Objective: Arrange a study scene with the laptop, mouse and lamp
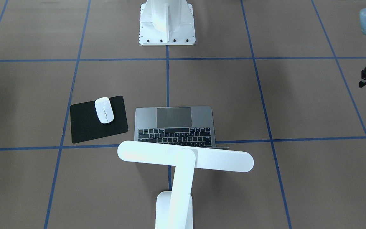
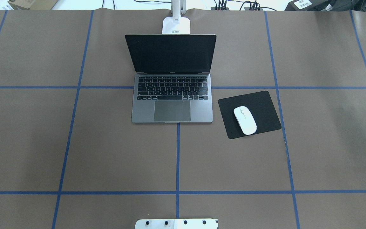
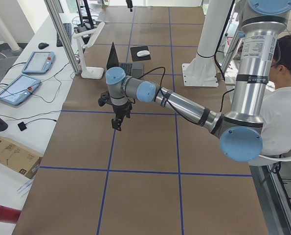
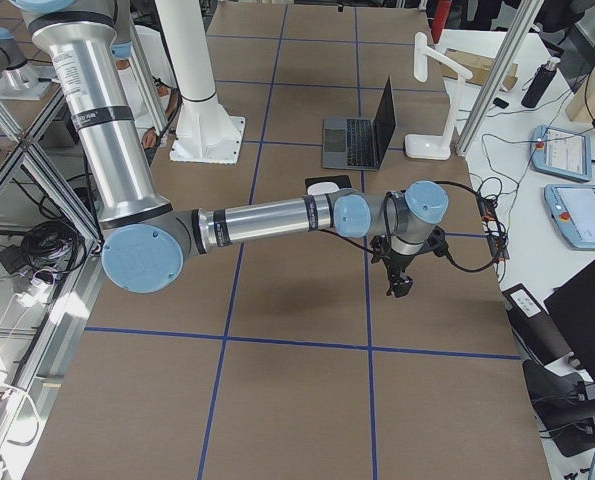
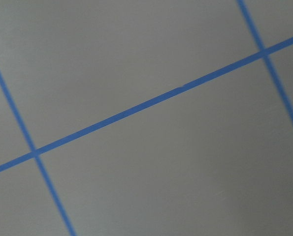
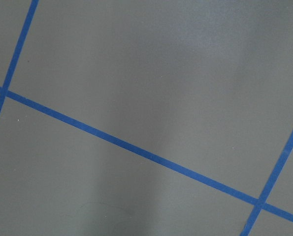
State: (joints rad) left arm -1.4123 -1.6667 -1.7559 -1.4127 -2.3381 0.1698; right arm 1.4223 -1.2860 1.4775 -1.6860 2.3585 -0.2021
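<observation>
Blocking the laptop [image 1: 174,125] lid, the lamp [image 1: 186,157] intrudes; left hand [image 3: 117,125] and right hand [image 4: 399,286] spacing unclear.

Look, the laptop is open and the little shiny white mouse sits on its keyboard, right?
Not quite. The small glossy white oval mouse sits on the flat black rectangular pad, beside the open slim grey metal laptop, not on its keyboard. The overhead exterior view shows it.

Brown worktop [image 2: 106,143], marked with a grid of blue tape lines [image 2: 178,159]. A flat black pad [image 2: 262,106] lies right of centre, slightly skewed to the grid. A white bolted pedestal [image 1: 167,25] stands at the near middle edge. Two tablet controllers [image 3: 37,62] and a cardboard box [image 3: 13,155] lie on a white side worktop [image 3: 8,122]. A person [image 3: 282,122] is seated beside the pedestal.
</observation>
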